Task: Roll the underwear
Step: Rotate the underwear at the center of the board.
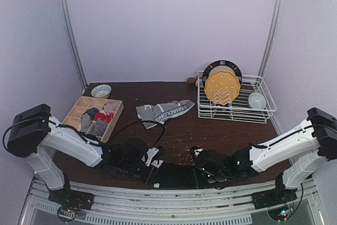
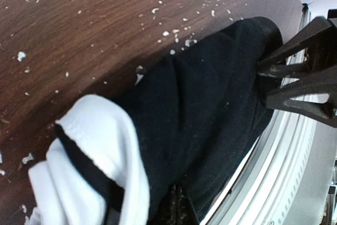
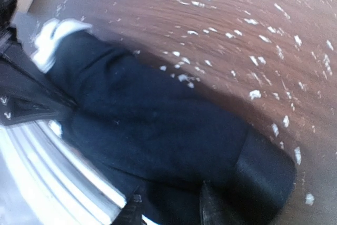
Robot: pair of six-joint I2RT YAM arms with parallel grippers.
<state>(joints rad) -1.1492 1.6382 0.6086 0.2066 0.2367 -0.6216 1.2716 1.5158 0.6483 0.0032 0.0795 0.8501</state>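
A black underwear point(image 1: 176, 175) lies stretched along the table's near edge between both grippers. In the left wrist view its black cloth point(image 2: 210, 104) fills the middle, with a white folded part point(image 2: 100, 146) at the left end. My left gripper point(image 2: 180, 191) is shut, its tips pinched on the near edge of this black underwear. In the right wrist view my right gripper point(image 3: 169, 190) stands open over the other end point(image 3: 158, 130), fingers apart with cloth between them. A grey underwear with a white-lettered waistband point(image 1: 166, 111) lies flat at mid-table, untouched.
A wooden compartment box point(image 1: 79, 110) holding rolled cloth sits at the left, a small bowl point(image 1: 101, 90) behind it. A white wire dish rack point(image 1: 234, 110) with an orange plate point(image 1: 222, 88) stands at the back right. White crumbs point(image 1: 184, 148) dot the brown table.
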